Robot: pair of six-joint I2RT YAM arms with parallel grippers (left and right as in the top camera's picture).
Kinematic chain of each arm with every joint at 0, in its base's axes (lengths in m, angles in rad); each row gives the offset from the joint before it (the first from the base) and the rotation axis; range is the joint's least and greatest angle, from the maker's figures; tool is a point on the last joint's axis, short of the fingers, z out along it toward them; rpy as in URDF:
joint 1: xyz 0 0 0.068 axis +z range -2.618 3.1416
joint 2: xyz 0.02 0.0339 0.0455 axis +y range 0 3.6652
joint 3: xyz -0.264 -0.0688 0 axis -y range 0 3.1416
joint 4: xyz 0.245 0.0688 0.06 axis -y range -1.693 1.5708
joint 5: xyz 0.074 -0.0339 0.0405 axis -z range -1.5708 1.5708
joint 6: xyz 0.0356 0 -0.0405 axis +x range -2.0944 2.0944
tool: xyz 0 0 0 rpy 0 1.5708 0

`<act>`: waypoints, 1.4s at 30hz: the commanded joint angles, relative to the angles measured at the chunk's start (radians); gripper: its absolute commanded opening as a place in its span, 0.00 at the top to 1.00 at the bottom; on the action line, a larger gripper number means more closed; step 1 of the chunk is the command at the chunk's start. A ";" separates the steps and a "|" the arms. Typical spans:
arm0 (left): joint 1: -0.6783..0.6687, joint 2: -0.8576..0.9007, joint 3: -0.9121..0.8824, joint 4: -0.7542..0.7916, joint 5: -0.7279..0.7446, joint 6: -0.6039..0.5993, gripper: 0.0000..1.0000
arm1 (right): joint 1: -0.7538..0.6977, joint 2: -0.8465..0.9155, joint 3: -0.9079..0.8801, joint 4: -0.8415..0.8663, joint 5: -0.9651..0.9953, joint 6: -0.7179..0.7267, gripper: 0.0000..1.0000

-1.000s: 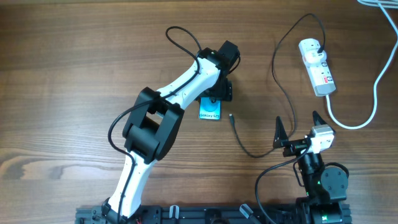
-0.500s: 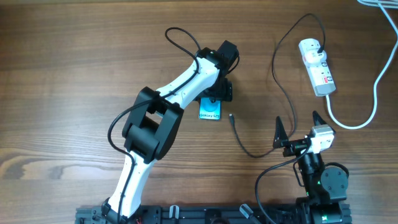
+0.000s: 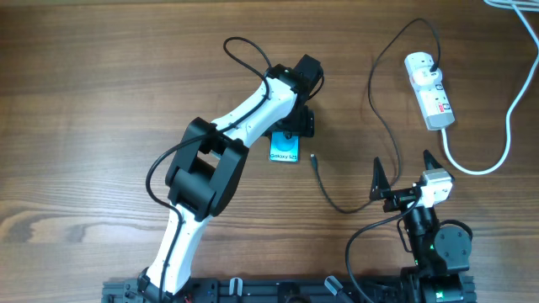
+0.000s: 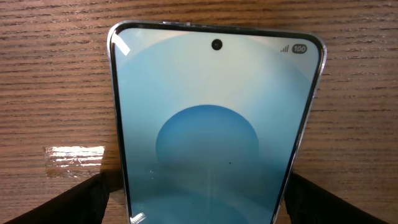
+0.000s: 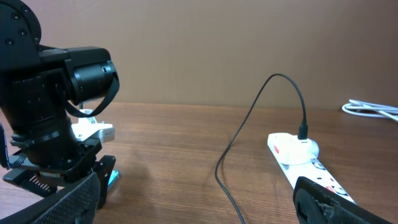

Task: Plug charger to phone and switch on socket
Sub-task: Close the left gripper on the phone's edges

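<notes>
The phone [image 3: 285, 152] lies flat on the table, cyan screen up, its far end hidden under my left gripper [image 3: 295, 126]. In the left wrist view the phone [image 4: 214, 118] fills the middle of the frame. My left gripper [image 4: 199, 208] is open, with a dark finger on each side of the phone and a small gap to each edge. The charger cable [image 3: 379, 118] runs from a white adapter [image 3: 418, 64] on the socket [image 3: 433, 99] to its black tip [image 3: 313, 158], which lies on the wood just right of the phone. My right gripper [image 3: 404, 168] is open and empty, near the cable's low loop.
The socket's thick white cord [image 3: 497, 126] loops off toward the right edge. A strip of clear tape [image 4: 74, 160] is stuck to the wood left of the phone. In the right wrist view, the left arm [image 5: 56, 118] stands at left and the socket [image 5: 311, 165] at right.
</notes>
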 commanded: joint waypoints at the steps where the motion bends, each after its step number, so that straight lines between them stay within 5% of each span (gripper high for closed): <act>1: 0.005 0.039 -0.024 0.011 0.058 -0.002 0.09 | 0.005 0.000 -0.001 0.002 0.010 0.006 0.00; 20: 0.007 0.040 -0.024 0.013 0.058 -0.002 0.22 | 0.005 0.000 -0.001 0.002 0.010 0.007 0.00; 42: 0.006 0.040 -0.024 -0.023 0.058 0.026 0.20 | 0.005 0.000 -0.001 0.002 0.010 0.006 0.00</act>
